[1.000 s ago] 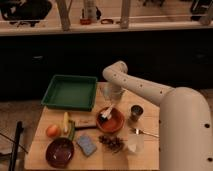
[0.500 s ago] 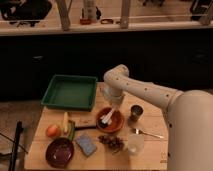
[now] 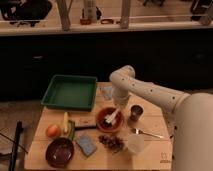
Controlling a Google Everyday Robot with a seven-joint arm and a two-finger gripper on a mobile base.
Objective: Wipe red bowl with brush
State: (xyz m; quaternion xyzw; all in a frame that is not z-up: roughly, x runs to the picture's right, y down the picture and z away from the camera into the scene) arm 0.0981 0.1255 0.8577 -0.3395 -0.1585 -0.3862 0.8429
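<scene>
A wooden tabletop (image 3: 150,155) carries everything within the arm's reach. The white arm (image 3: 150,92) is bent downward over it, to the right of the green tray (image 3: 70,92), so that the gripper (image 3: 118,105) is brought just above the far rim of the red bowl (image 3: 101,125), which sits near the tabletop's middle. The brush (image 3: 113,118) is seen inside the bowl, its pale handle angled up toward the gripper, presumably so the bristles can be swept across the inside. The gripper is clamped on it.
</scene>
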